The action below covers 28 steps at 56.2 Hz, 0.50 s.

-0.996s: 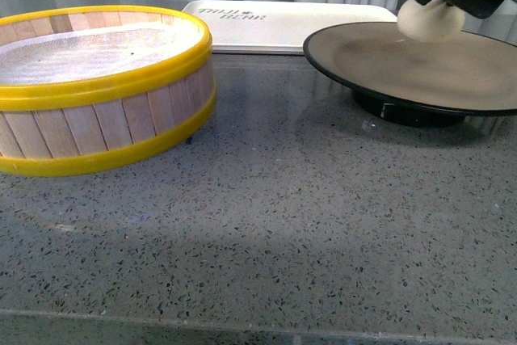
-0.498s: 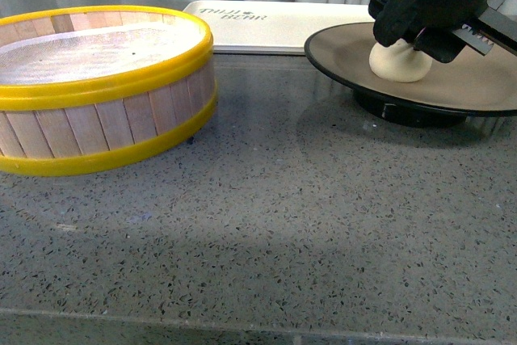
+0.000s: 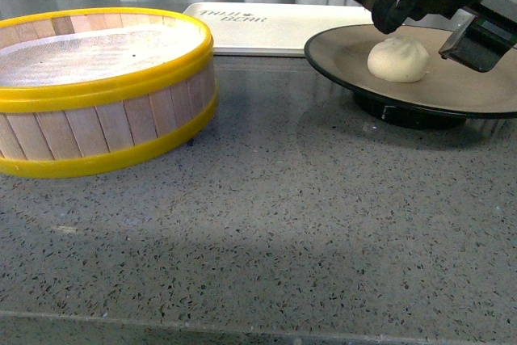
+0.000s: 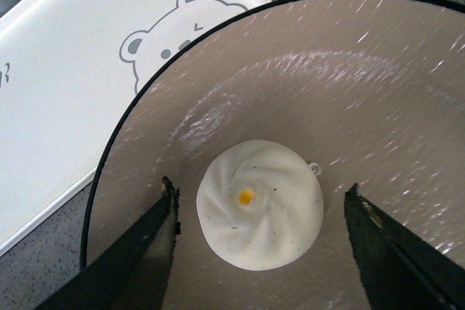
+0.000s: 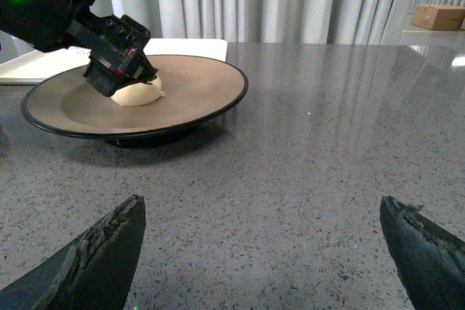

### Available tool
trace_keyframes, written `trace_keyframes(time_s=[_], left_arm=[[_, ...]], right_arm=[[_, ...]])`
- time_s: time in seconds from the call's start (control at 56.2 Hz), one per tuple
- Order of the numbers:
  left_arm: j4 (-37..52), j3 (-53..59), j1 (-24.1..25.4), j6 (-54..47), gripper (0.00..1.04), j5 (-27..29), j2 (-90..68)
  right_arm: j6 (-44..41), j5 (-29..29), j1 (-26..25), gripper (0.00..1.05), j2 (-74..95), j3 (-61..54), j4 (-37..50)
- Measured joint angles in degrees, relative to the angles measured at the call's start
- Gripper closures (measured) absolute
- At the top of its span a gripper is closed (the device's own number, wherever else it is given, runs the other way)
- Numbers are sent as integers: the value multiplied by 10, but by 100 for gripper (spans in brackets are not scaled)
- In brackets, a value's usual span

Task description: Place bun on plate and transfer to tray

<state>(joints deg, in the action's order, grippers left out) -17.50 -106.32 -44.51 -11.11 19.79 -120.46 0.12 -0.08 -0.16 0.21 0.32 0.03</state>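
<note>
The white pleated bun (image 3: pixel 398 60) lies on the grey-brown, black-rimmed plate (image 3: pixel 339 58), left of the plate's middle. My left gripper (image 3: pixel 420 38) hangs open just above it, one finger on each side, clear of the dough. In the left wrist view the bun (image 4: pixel 260 205) sits free between the spread fingers (image 4: pixel 156 237) on the plate (image 4: pixel 363 92). The white tray (image 3: pixel 283 26) lies behind the plate, its bear print (image 4: pixel 163 49) showing. My right gripper (image 5: pixel 260 205) is open over bare counter, nearer than the plate (image 5: pixel 196 85) and bun (image 5: pixel 138 92).
A yellow-rimmed wooden steamer basket (image 3: pixel 105 86) stands at the left of the grey speckled counter (image 3: pixel 283 224). Curtains hang behind the tray. A cardboard box (image 5: pixel 439 16) sits far off in the right wrist view.
The left gripper brought the bun down onto the plate, opened and let it go. It now sits slightly higher, with the bun lying free.
</note>
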Motion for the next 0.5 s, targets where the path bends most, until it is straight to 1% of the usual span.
trace_keyframes(time_s=[0.018,0.036,0.053,0.16,0.231,0.338,0.409,0.498], left_arm=[[0,0,0,1,30,0,1],[0,0,1,2,26,-2,4],[2,1,2,6,20,-4,12],[33,27,5,7,5,-6,49],[61,59,9,6,6,-9,83],[128,144,17,-3,7,-17,165],[172,213,24,-7,7,-22,231],[227,328,41,-17,7,-32,337]], right_arm=[[0,0,0,8,0,0,0],[0,0,0,8,0,0,0],[0,0,0,8,0,0,0],[0,0,0,8,0,0,0],[0,0,0,8,0,0,0],[0,0,0,8,0,0,0],[0,0,0,8,0,0,0],[0,0,0,8,0,0,0]])
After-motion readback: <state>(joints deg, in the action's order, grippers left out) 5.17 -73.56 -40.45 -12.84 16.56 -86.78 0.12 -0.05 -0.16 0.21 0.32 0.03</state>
